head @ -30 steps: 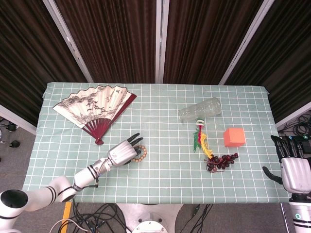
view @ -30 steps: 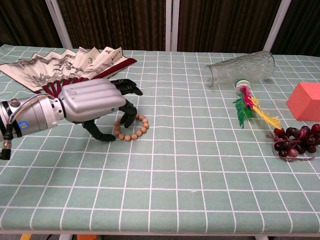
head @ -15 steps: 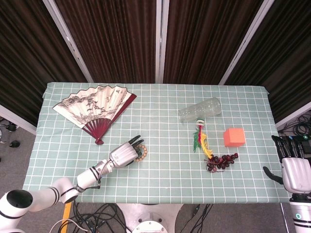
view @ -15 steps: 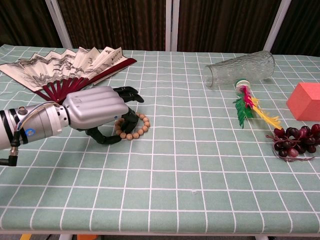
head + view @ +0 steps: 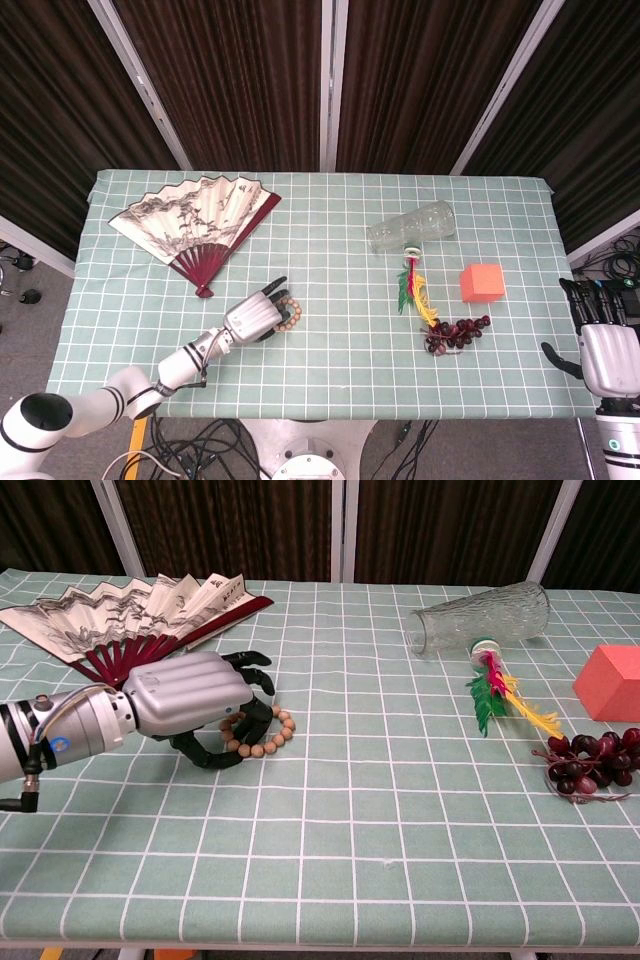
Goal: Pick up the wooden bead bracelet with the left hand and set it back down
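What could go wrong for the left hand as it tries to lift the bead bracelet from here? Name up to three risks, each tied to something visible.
1. The left hand covers only part of the wooden bead bracelet, which lies flat on the tablecloth; the fingers may slide over the beads or catch only a few, so it slips out.
2. Fingers pressing down could snag and bunch the cloth.
3. The folding fan lies close behind the hand; a wide lift might brush it.
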{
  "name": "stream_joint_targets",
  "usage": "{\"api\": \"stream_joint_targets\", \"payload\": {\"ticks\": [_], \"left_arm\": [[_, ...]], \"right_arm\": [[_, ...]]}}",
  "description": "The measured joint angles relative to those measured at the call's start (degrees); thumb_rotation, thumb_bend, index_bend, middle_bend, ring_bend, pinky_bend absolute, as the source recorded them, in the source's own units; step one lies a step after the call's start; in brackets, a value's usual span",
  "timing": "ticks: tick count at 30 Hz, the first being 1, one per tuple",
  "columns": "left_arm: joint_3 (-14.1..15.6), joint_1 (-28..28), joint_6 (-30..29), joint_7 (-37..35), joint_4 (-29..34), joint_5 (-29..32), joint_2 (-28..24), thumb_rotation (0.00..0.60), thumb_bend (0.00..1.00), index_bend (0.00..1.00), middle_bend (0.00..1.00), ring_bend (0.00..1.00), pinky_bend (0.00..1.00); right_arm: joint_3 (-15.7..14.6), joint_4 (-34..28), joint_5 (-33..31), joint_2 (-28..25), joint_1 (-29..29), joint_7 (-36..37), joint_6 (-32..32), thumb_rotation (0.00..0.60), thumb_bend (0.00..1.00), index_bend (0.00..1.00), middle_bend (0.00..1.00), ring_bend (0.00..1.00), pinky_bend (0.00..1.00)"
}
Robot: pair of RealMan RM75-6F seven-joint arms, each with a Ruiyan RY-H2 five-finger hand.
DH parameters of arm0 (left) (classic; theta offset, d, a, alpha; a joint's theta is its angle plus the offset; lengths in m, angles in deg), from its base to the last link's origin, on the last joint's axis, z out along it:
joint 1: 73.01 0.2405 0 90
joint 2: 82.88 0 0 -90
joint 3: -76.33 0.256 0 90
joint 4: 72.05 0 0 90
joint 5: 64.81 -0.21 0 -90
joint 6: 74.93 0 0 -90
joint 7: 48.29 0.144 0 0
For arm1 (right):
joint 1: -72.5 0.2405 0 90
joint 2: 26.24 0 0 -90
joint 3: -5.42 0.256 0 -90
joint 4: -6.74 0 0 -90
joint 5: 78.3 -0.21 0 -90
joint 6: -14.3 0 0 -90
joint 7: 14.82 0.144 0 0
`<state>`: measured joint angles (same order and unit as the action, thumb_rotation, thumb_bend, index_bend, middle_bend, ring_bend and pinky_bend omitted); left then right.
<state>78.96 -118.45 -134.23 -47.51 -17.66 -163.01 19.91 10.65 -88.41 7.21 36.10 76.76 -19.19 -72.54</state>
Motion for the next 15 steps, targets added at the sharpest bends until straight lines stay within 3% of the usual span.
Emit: {"api": "stream_joint_targets", "payload": {"ticks": [8, 15], "left_arm": [[-1.5, 1.1, -2.3, -11.8, 1.4, 2.5, -0.4, 0.6, 0.37, 0.59, 0.56, 0.18, 0.0], [-3.9, 2.2, -2.7, -34.6, 7.8, 6.8, -3.5, 0.6, 0.37, 0.59, 0.56, 0.18, 0.01]], "right_arm": [[0.1, -0.1, 0.5, -0.2, -0.3, 0.3, -1.0, 0.6, 0.1, 0.0, 0.12, 0.0, 0.0], [0.0, -0.1, 1.2, -0.2, -0.4, 1.3, -1.5, 0.6, 0.1, 0.0, 0.12, 0.0, 0.0]]}}
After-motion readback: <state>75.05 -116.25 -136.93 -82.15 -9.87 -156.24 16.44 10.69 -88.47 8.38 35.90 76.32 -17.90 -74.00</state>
